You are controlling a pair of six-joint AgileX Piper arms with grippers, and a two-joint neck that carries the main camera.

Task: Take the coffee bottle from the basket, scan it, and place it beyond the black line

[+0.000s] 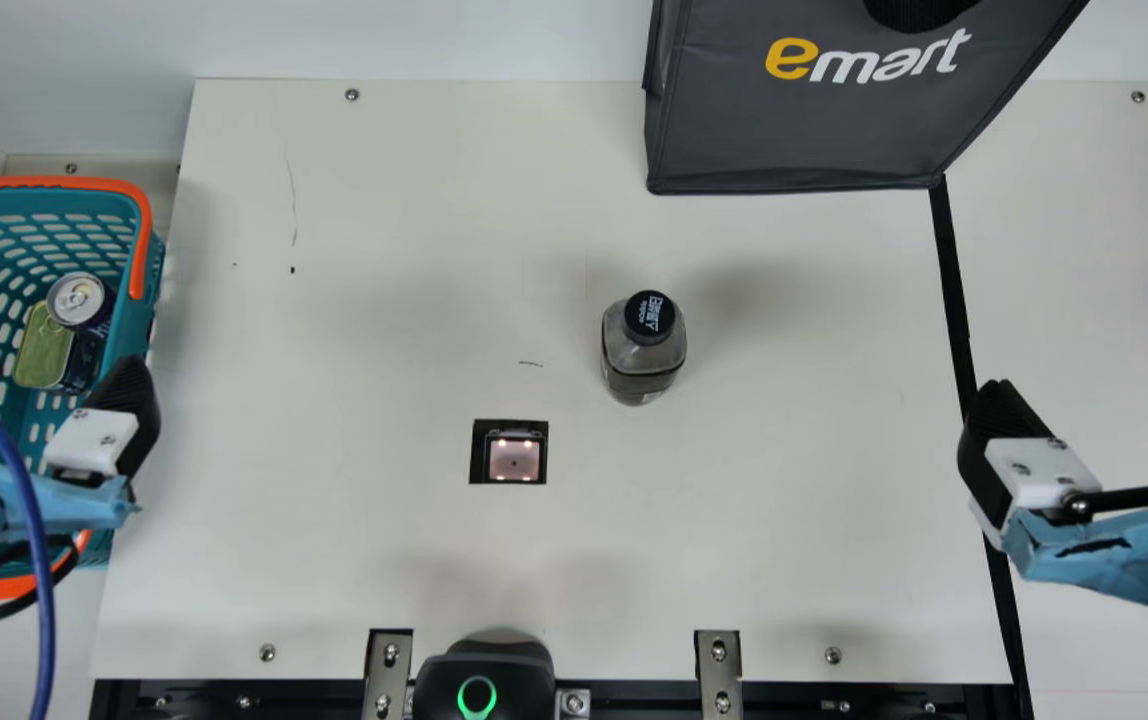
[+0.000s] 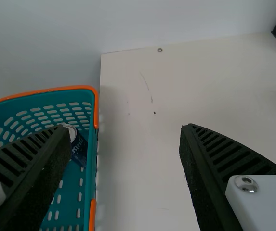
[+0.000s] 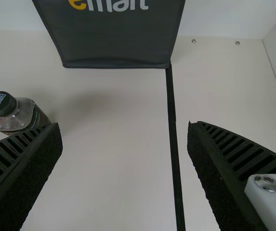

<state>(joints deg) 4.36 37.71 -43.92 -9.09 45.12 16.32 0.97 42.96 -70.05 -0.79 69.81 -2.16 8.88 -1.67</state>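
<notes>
Firstly, in the main view, the coffee bottle (image 1: 643, 360) is seen upright on the counter (image 1: 334, 560); probably stiff and slippery, it should be grasped around its body. In the left wrist view, the left fingers (image 2: 210, 173) are spread; in the right one, the right fingers (image 3: 27, 178) also.

Dark grey bag (image 1: 794, 130), drink can (image 1: 80, 302), gold-topped tin (image 1: 44, 350)

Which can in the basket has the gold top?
The boxy can: its top is gold with rounded corners, while the other can has a round silver top.
</notes>
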